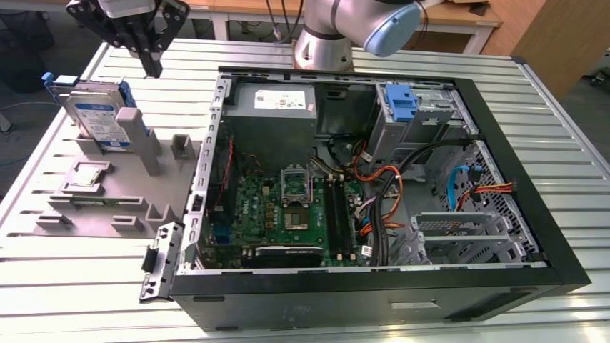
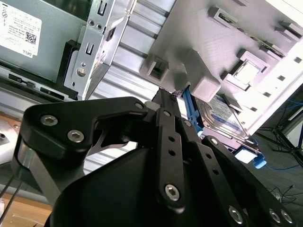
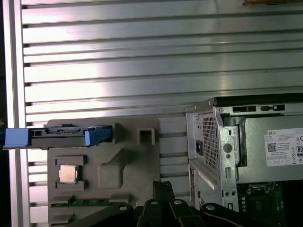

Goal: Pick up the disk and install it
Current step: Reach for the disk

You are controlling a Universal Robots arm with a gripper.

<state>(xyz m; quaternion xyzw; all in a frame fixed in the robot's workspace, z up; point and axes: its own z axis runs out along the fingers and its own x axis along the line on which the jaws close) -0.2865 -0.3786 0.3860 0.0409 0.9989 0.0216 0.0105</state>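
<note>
The disk (image 1: 100, 118), a silver drive with a white-and-blue label in a blue bracket, stands on edge in a slot of the grey fixture (image 1: 124, 207) on the exterior view's left. It appears edge-on in the first wrist view (image 3: 61, 135) and partly behind a fixture post in the second wrist view (image 2: 222, 113). My gripper (image 1: 153, 70) hangs above the table just behind the fixture, up and a little to the exterior view's right of the disk, apart from it. Its black fingers (image 2: 165, 123) lie together, shut on nothing. The fingertips (image 3: 163, 187) point down toward the fixture.
An open computer case (image 1: 381, 286) lies on the slatted metal table (image 1: 57, 286), with a motherboard, cables and a power supply (image 1: 271, 107) inside. A blue bracket (image 1: 402, 103) sits in the far drive bay. A small square chip (image 1: 86, 175) rests on the fixture.
</note>
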